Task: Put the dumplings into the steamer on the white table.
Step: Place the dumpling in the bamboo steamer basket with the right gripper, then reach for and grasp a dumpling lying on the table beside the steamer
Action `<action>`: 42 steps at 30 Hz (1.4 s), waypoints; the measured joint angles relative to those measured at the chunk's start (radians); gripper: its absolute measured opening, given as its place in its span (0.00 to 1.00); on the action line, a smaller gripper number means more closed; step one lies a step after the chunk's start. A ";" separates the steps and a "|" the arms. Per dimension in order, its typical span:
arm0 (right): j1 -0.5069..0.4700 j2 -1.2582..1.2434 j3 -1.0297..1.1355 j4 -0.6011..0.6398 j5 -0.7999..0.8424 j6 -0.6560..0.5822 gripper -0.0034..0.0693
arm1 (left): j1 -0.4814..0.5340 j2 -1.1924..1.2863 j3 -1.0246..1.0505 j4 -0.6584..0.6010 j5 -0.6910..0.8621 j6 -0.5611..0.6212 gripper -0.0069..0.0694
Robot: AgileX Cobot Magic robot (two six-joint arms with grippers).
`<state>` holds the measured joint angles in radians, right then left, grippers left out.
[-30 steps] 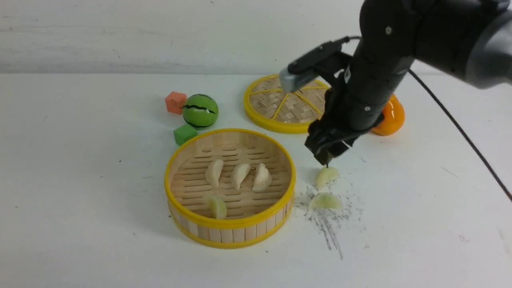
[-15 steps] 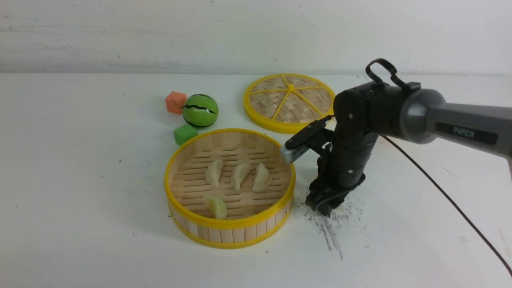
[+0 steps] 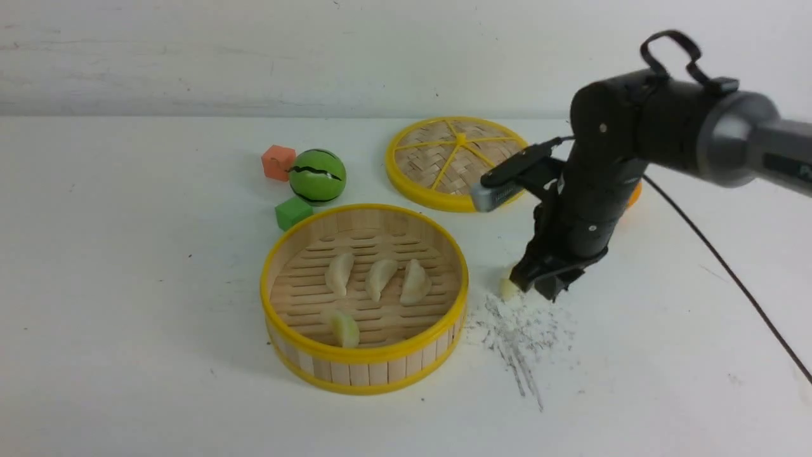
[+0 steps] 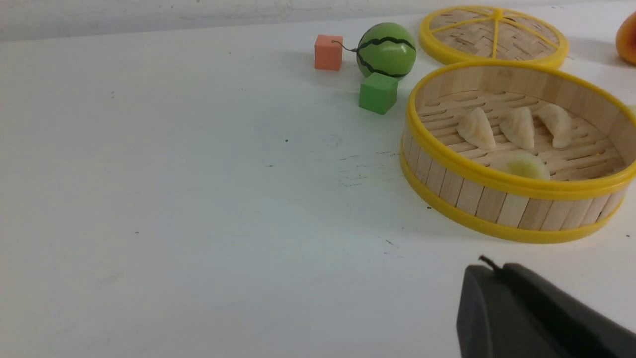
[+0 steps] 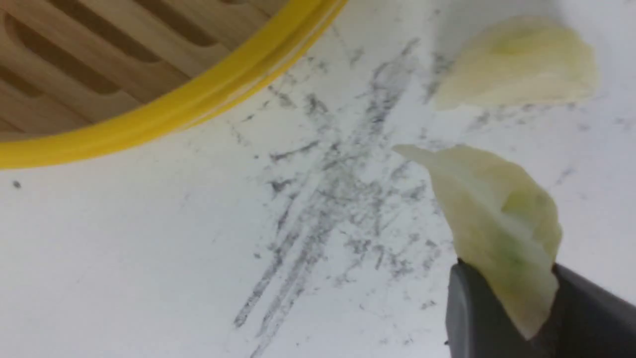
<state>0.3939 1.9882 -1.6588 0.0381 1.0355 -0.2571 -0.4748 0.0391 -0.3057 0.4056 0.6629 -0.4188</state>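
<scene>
- Front view: the white table (image 3: 127,285) had lost one thing. The grey patch (image 3: 517,330) beside the steamer (image 3: 365,298) was bare, where a pale green dumpling lay 1 s ago.
- Then the right arm (image 3: 590,190): 0.5 s ago it was pressed down on that patch. Now it had come up again and hung betw. the lid (image 3: 444,158) and the patch.
- The steamer itself did not move. It held the same 4 as before: 3 cream dumplings (image 3: 379,278) in a row and 1 green dumpling (image 3: 346,328) near the front wall.
- The right gripper (image 3: 539,287) was clenched on the fifth dumpling (image 5: 502,223). Right wrist view showed it pinched by one end betw. the two dark fingers (image 5: 467,318), prob. off the table.
- The sixth dumpling (image 3: 509,289) lay on the table as before, just beside the gripper and outside the steamer.
- For the left gripper (image 4: 521,308), only a dark part showed in left wrist view. It was almost closed.
- Meaning: the pick prob. succeeded. Next is to carry it over the yellow rim and let go, and 1 more remains after. The hold on the end only looked thin and could slip.
</scene>
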 joint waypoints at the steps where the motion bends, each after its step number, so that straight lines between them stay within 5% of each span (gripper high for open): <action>1: 0.000 -0.016 -0.005 0.008 0.001 0.007 0.24 | 0.000 0.000 0.000 0.000 -0.001 0.000 0.11; 9: 0.074 -0.060 -0.032 0.174 -0.031 0.020 0.24 | 0.000 0.000 0.000 0.000 -0.001 0.000 0.11; 14: 0.203 -0.003 -0.034 0.296 -0.128 0.074 0.24 | 0.000 0.000 0.000 0.000 -0.001 0.000 0.12; 28: 0.235 0.137 -0.038 0.303 -0.197 0.271 0.24 | 0.000 0.000 0.000 0.000 0.006 0.000 0.14; 38: 0.235 0.137 -0.083 0.316 -0.169 0.296 0.56 | 0.000 0.000 0.000 0.000 0.006 0.000 0.14; 42: 0.235 0.128 -0.133 0.269 -0.071 0.293 0.61 | 0.000 0.000 0.000 0.000 0.007 0.000 0.14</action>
<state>0.6289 2.1163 -1.7916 0.3075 0.9645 0.0357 -0.4748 0.0391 -0.3057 0.4056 0.6704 -0.4188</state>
